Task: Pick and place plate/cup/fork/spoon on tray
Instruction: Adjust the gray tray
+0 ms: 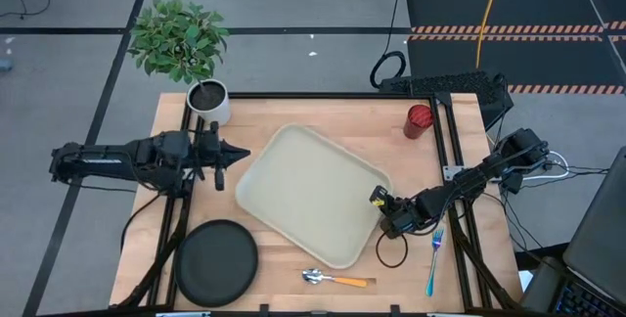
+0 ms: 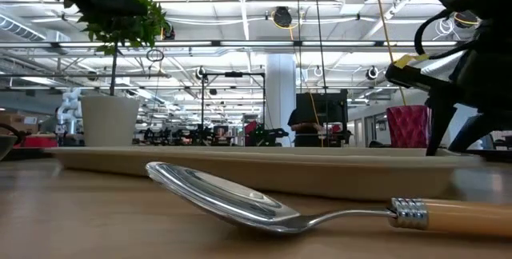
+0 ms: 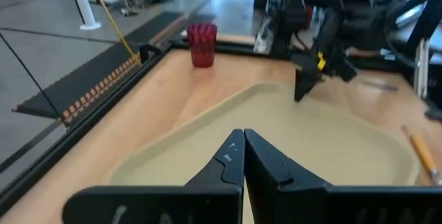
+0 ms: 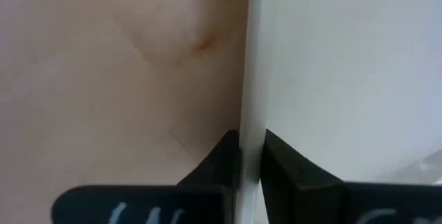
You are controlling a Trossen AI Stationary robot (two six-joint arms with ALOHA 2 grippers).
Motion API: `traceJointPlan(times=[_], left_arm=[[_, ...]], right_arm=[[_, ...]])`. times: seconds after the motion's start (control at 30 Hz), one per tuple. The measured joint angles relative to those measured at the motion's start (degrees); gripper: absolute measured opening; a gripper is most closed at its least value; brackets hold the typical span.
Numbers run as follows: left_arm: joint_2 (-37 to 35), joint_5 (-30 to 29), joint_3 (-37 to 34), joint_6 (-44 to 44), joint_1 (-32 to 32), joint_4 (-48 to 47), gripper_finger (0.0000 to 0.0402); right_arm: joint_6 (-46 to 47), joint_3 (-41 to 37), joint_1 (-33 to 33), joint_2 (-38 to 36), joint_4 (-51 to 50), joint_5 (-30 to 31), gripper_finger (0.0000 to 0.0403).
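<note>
The beige tray (image 1: 313, 195) lies askew in the middle of the wooden table. My right gripper (image 1: 378, 200) is shut on the tray's right edge. My left gripper (image 1: 243, 154) is shut on nothing and hovers off the tray's left corner, pointing toward it. The black plate (image 1: 216, 261) rests at the near left. The red cup (image 1: 420, 120) stands at the far right. The orange-handled spoon (image 1: 333, 279) lies near the front edge, and the blue-handled fork (image 1: 434, 258) lies at the near right, beside my right arm. My right gripper pinches the tray's raised rim (image 4: 248, 113) on its right edge between its two fingers. One finger is inside the tray and the other is outside, over the wood. The fingers slant down from the table's right side. The tray lies flat on the table.
A white pot with a green plant (image 1: 207, 102) stands at the far left corner. Black frame rails (image 1: 445, 160) run along the table's edges. A black cable loop (image 1: 391, 250) lies beside the tray's near right corner.
</note>
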Motion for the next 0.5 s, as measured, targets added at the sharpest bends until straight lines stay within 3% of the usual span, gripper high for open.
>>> traceJointPlan(times=[0.2, 0.5], left_arm=[[6.1, 1.7, 6.2, 1.7, 0.0, -2.5, 0.0005], [7.7, 1.7, 7.4, 4.2, 0.0, -2.5, 0.0006]], right_arm=[[-7.2, 1.0, -2.6, -4.2, -4.2, 0.3, 0.002], [-18.9, 6.2, -7.9, -10.5, -13.1, 2.6, 0.0018]])
